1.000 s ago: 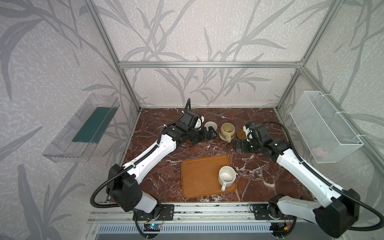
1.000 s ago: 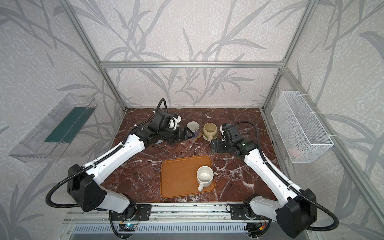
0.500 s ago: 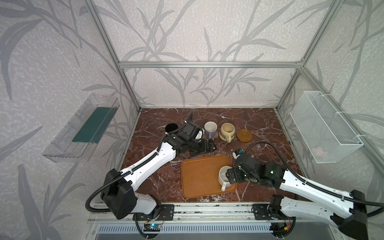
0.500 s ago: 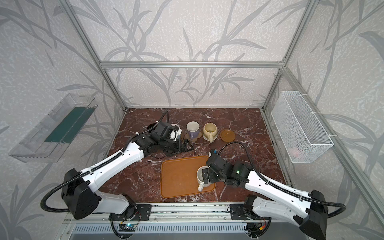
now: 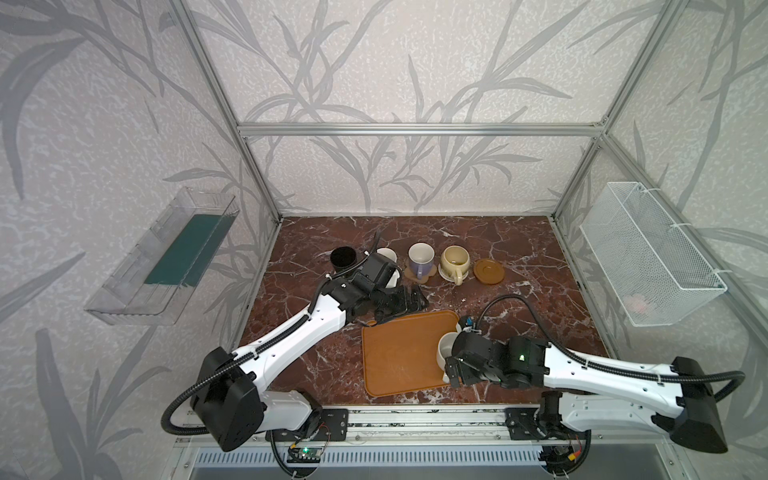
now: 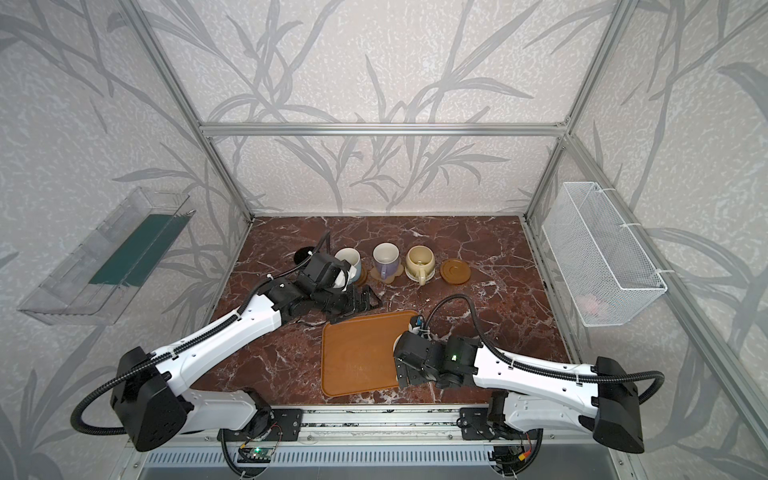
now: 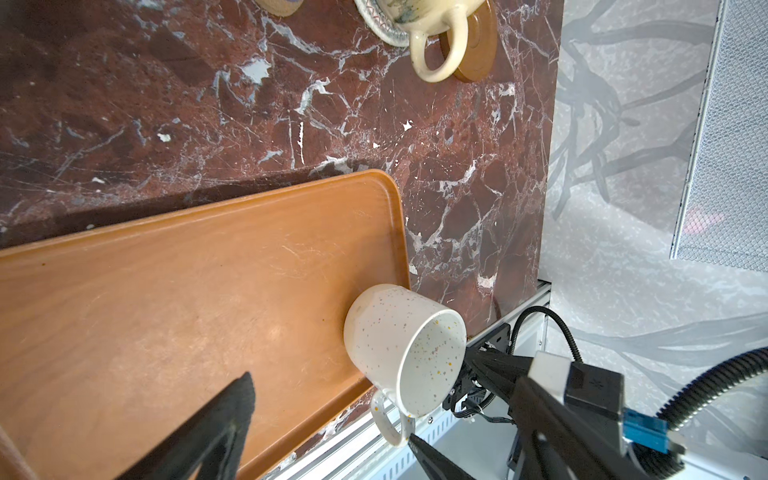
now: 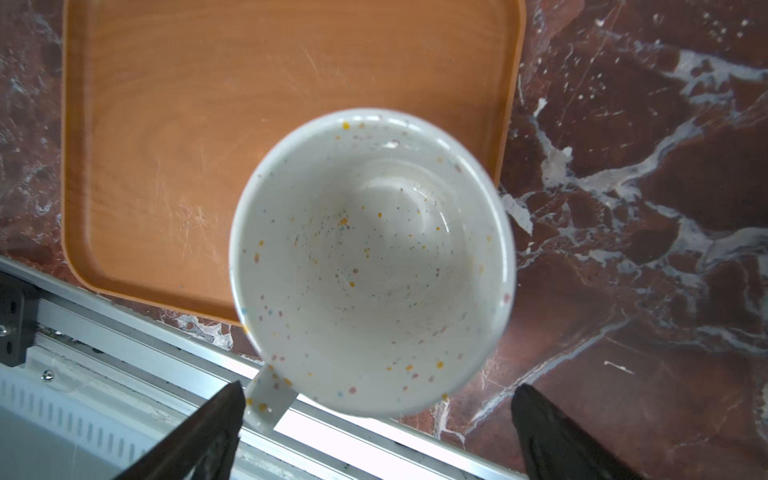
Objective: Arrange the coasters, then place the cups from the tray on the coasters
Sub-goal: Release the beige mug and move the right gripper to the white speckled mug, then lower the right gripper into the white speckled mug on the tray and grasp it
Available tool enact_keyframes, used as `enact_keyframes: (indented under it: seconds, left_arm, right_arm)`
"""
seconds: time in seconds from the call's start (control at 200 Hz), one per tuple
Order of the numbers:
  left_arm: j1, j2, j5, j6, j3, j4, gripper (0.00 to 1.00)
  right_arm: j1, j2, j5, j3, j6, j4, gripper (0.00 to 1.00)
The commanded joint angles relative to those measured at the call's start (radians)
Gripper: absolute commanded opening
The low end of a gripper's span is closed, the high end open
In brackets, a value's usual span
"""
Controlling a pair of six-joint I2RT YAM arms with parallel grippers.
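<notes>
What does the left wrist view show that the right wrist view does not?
Only the left wrist view shows the tan-yellow ceramic mug on its cream woven round coaster, the brown wooden disc coaster and the white wire basket. Only the right wrist view looks down to the inner bottom of the speckled white mug, framed by the open right gripper. Both show that mug upright on the flat orange-brown tray and the red marble table.

Five cups point(image 5: 344, 257) point(image 5: 387, 253) point(image 5: 421, 257) point(image 5: 455, 260) point(image 5: 445, 351), four coasters point(image 5: 489, 271) point(image 5: 432, 271) point(image 5: 443, 272) point(image 6: 364, 275), one tray point(image 5: 399, 357)
</notes>
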Motion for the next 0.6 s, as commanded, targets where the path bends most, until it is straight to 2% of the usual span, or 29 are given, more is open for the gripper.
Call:
enact_keyframes:
  seconds: [0.0,0.085,0.4,0.595]
  left_arm:
    - [-0.006,-0.018,-0.012,-0.024,-0.015,0.021,0.99]
    - [-0.005,-0.017,-0.013,-0.025,-0.017,0.027,0.99]
    - [-0.005,-0.012,-0.005,-0.030,-0.026,0.042,0.99]
    - [-0.005,-0.023,-0.003,-0.049,-0.051,0.062,0.99]
  right_arm:
    - [0.025,0.027,-0.001,-0.011,0.029,0.052,0.99]
    - [0.031,0.045,-0.010,-0.017,0.038,0.081,0.99]
    - [0.030,0.120,0.023,0.021,0.055,-0.014,1.00]
    - [0.030,0.113,0.049,0.030,0.065,-0.081,0.92]
